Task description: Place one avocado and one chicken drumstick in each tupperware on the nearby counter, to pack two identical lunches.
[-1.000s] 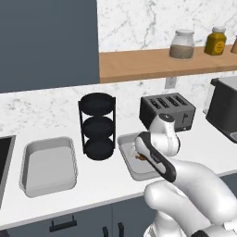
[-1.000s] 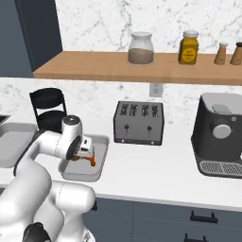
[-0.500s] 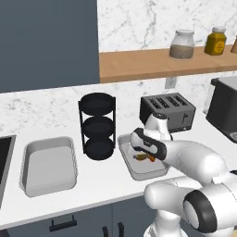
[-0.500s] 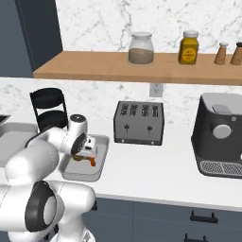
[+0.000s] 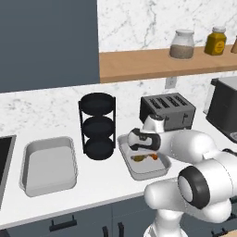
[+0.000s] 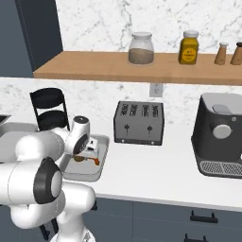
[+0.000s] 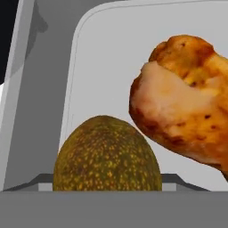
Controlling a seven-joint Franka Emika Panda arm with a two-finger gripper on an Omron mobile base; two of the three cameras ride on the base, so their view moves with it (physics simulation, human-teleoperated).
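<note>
- Pincer (image 5: 131,140) low at centre of the left base frame, over the near tupperware (image 5: 159,172); jaws spread wide, the avocado between them, against both fingers.
- Avocado (image 7: 107,153) at lower centre of the hand frame, lying on the tupperware floor right between the jaws; chicken drumstick (image 7: 187,98) at upper right, just beside it, whether touching not clear.
- In the right base frame, same tupperware (image 6: 101,156) at left centre, orange-brown food (image 6: 90,159) inside, wrist just above it.
- Second tupperware (image 5: 28,178) at lower left of the left base frame, on the desk (image 5: 111,187), with no food visible in it; black tiered rack (image 5: 97,124) standing between the two tubs.
- Judged state: one lunch looks packed, the other tub yet to be filled; supply of further avocado and drumstick not visible here.
- Risk: closing now would likely grab the avocado again and undo the packed tub.
- Risk: lifting at a slant could catch the tub wall and drag or tip it toward the desk edge, spilling both items.
- Risk: swinging toward the left of the frame at low height could strike the rack, standing directly in that path.
- Risk: a nudged avocado, being round, would probably roll against the drumstick or over the low rim.
</note>
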